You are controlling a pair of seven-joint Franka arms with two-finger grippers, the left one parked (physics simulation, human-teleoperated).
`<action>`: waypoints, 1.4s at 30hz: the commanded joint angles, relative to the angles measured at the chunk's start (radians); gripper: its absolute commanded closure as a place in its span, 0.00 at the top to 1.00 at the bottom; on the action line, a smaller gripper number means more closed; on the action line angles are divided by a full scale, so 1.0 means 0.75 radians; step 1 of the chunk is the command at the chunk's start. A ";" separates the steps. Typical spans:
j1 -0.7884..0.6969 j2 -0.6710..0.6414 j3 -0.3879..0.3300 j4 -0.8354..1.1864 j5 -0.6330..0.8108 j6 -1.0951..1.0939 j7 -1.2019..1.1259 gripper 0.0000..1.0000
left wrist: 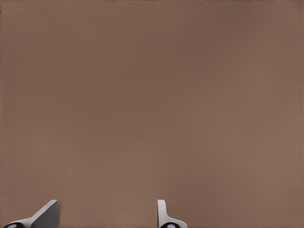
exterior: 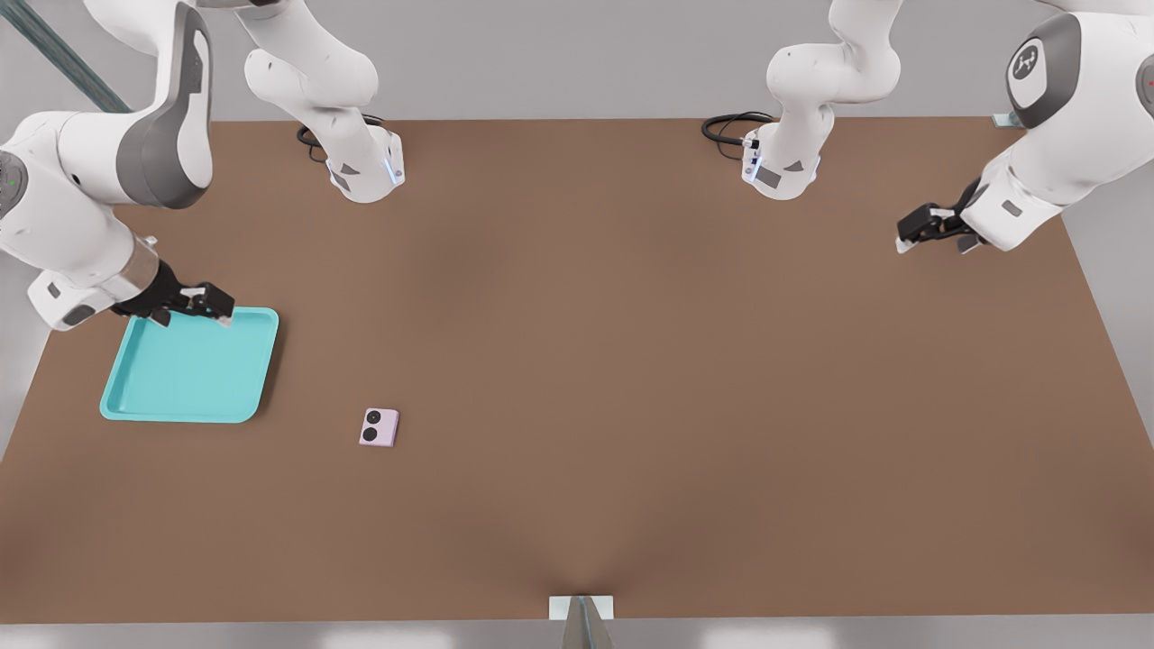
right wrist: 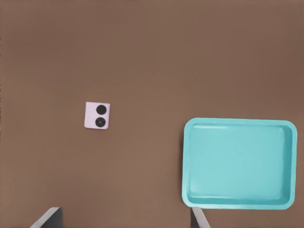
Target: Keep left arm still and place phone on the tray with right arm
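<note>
Lay flat on the brown table (exterior: 631, 361), the phone (exterior: 379, 427): small, pale lilac, squarish, two dark round lenses stacked along the edge nearer the front view's left. Showed the same way from the right wrist camera, phone (right wrist: 97, 115) alone on bare tabletop, nothing touching it. Sat apart from the tray (exterior: 126, 397), off toward the front view's right and slightly nearer the camera, with a strip of bare table between the two.

Rested flat too, the turquoise tray, rectangular with rounded corners and a raised rim, nothing lying in it; seen from the wrist as tray (right wrist: 187, 156).

Hung over the tray's far corner in the front view, the gripper (exterior: 215, 305), black-fingered on a white arm reaching in from the front view's left. Held nothing, fingers (right wrist: 47, 217) spread wide with bare table between them. Stood well clear of the phone.
</note>
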 commanded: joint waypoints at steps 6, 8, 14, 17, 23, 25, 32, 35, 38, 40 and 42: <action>-0.009 0.269 0.147 -0.025 -0.055 0.329 0.113 1.00; -0.013 0.345 0.159 -0.205 -0.059 0.629 0.144 1.00; 0.021 0.652 0.145 -0.156 -0.065 0.851 0.398 1.00; 0.058 0.785 0.145 -0.158 -0.065 1.029 0.469 1.00; 0.140 0.885 0.145 -0.189 -0.096 1.149 0.494 1.00; 0.122 0.910 0.143 -0.187 -0.098 1.176 0.492 1.00; 0.121 0.875 0.145 -0.215 -0.098 1.141 0.490 0.86; 0.119 0.861 0.145 -0.219 -0.098 1.125 0.480 0.73; 0.111 0.861 0.145 -0.215 -0.098 1.102 0.471 0.72; 0.017 0.765 0.153 -0.219 -0.098 0.998 0.347 0.72; -0.107 0.689 0.153 -0.219 -0.098 0.900 0.155 0.72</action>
